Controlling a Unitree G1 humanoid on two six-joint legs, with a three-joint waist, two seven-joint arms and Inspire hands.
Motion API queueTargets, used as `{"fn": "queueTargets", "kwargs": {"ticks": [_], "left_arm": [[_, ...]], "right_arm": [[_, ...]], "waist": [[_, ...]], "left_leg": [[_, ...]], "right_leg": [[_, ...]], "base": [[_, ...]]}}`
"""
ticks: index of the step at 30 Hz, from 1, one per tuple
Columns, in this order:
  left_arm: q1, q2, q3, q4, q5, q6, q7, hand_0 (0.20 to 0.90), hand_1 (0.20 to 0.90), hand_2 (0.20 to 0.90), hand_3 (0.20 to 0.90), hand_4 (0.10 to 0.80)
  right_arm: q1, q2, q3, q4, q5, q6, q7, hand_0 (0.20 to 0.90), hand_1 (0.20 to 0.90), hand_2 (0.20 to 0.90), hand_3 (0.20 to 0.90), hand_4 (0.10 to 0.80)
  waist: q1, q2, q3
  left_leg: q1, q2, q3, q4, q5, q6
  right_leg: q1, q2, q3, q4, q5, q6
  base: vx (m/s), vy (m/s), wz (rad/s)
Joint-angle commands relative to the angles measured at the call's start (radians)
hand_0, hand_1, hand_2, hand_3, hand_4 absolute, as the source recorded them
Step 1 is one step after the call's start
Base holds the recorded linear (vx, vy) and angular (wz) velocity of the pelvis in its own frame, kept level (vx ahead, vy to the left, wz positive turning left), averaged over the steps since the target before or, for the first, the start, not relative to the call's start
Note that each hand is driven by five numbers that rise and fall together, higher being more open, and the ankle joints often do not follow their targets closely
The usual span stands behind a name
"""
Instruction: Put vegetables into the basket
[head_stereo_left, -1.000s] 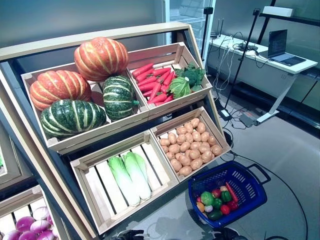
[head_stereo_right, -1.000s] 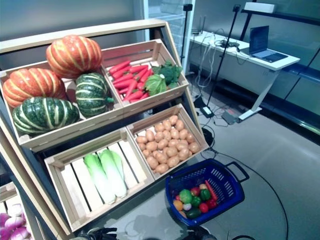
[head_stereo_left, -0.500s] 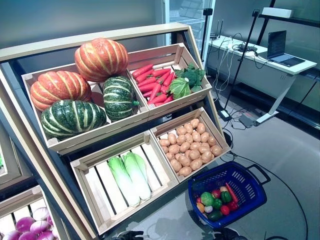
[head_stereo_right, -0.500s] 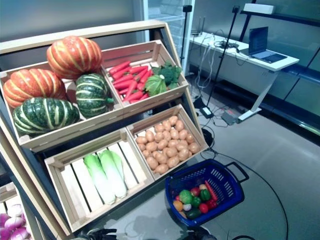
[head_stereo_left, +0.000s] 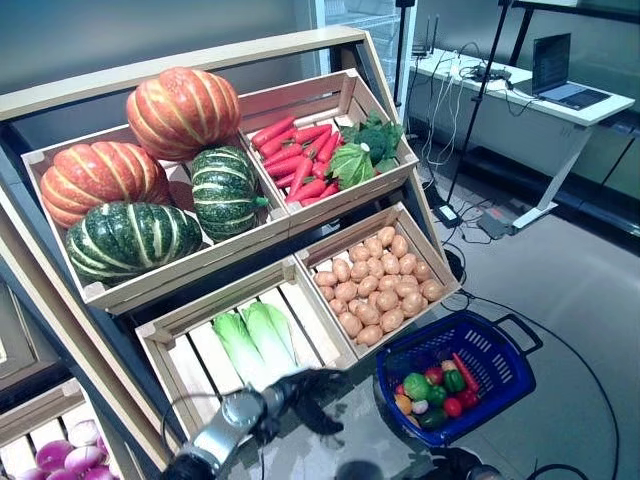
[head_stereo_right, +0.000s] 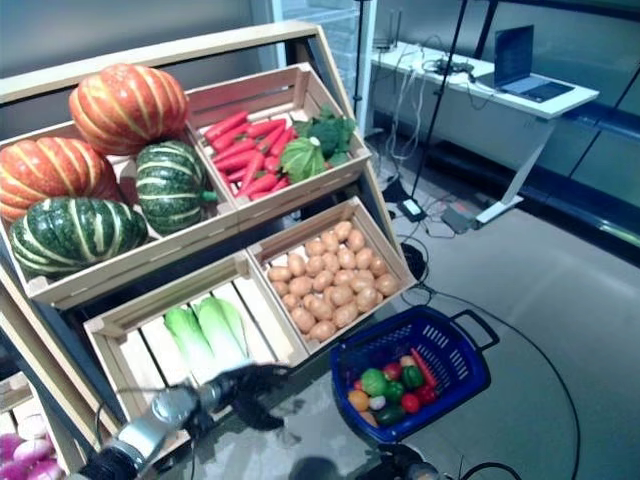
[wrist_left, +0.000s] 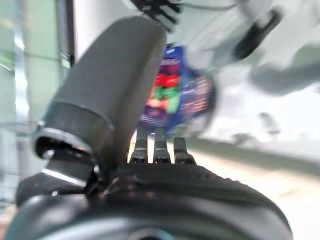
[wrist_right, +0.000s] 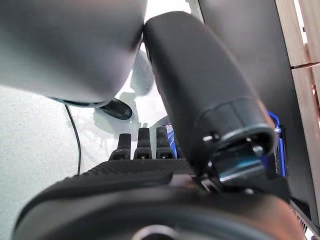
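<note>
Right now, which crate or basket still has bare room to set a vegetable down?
The cabbage crate has bare slats both sides of the napa cabbages. The blue basket is bare toward its handle; vegetables fill its near end. The potato crate, carrot crate and pumpkin crate are crowded.

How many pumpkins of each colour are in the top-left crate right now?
Orange pumpkins: 2
Green striped pumpkins: 2
Total: 4, all in the top-left crate.
</note>
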Motion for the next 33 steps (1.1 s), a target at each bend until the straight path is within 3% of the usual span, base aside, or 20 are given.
{"fn": "queueTargets", "kwargs": {"ticks": [1,5,12,18,23,27,33], "left_arm": [[-0.138,0.12,0.079,-0.118,-0.062,-0.041,-0.028,0.9,0.9,0.9,0.9,0.8],[-0.124,0.212,0.173,-0.21,-0.014,-0.058,-0.008,0.9,0.9,0.9,0.9,0.8],[-0.094,0.353,0.235,-0.173,0.156,-0.052,0.021,0.9,0.9,0.9,0.9,0.8],[-0.115,0.442,0.217,-0.138,0.29,-0.078,-0.004,0.9,0.9,0.9,0.9,0.8],[-0.197,0.518,0.171,-0.138,0.409,-0.11,-0.035,0.9,0.9,0.9,0.9,0.8],[-0.282,0.566,0.128,-0.118,0.506,-0.142,0.093,0.9,0.9,0.9,0.9,0.8],[-0.434,0.651,0.022,0.076,0.667,-0.278,0.509,0.9,0.9,0.9,0.9,0.8]], "right_arm": [[-0.016,-0.016,0.022,0.018,-0.004,-0.032,0.011,0.9,0.9,0.9,0.9,0.8],[0.015,-0.021,-0.003,0.034,-0.015,-0.055,0.02,0.9,0.9,0.9,0.9,0.8],[0.052,-0.05,-0.012,0.0,-0.005,-0.044,0.024,0.9,0.9,0.9,0.9,0.8],[0.06,-0.076,-0.01,-0.021,0.001,-0.04,0.027,0.9,0.9,0.9,0.9,0.8],[0.018,-0.112,0.004,-0.022,0.034,-0.046,0.028,0.9,0.9,0.9,0.9,0.8],[-0.059,-0.149,0.019,-0.023,0.073,-0.057,0.023,0.9,0.9,0.9,0.9,0.8],[-0.155,-0.187,0.045,-0.02,0.154,-0.111,0.013,0.9,0.9,0.9,0.9,0.8]], "waist": [[0.005,-0.048,-0.005],[0.015,-0.045,-0.012],[0.018,-0.038,-0.004],[0.015,-0.023,0.018],[0.018,-0.002,0.063],[0.017,0.017,0.136],[0.025,0.012,0.255]], "left_leg": [[-0.013,0.047,-0.055,0.002,-0.022,-0.051],[-0.014,0.046,-0.056,0.002,-0.03,-0.056],[-0.029,0.044,-0.062,0.002,-0.02,-0.058],[-0.062,0.04,-0.072,0.002,-0.002,-0.064],[-0.114,0.036,-0.077,0.002,0.018,-0.072],[-0.164,0.038,-0.086,0.002,0.041,-0.082],[-0.269,0.047,-0.099,0.06,0.069,-0.098]], "right_leg": [[0.07,-0.094,0.0,0.006,-0.022,0.078],[0.072,-0.094,-0.003,0.006,-0.029,0.081],[0.057,-0.088,-0.006,0.006,-0.026,0.076],[0.033,-0.083,-0.012,0.006,-0.023,0.07],[-0.002,-0.076,-0.026,0.006,-0.022,0.052],[-0.058,-0.069,-0.03,0.036,-0.031,0.03],[-0.151,-0.045,-0.03,0.113,-0.059,0.003]], "base": [[0.046,0.0,0.0],[0.025,-0.001,0.0],[0.004,-0.007,0.03],[-0.036,0.006,0.07],[-0.104,-0.001,0.06],[-0.192,-0.008,0.13],[-0.164,-0.087,-0.01]]}}
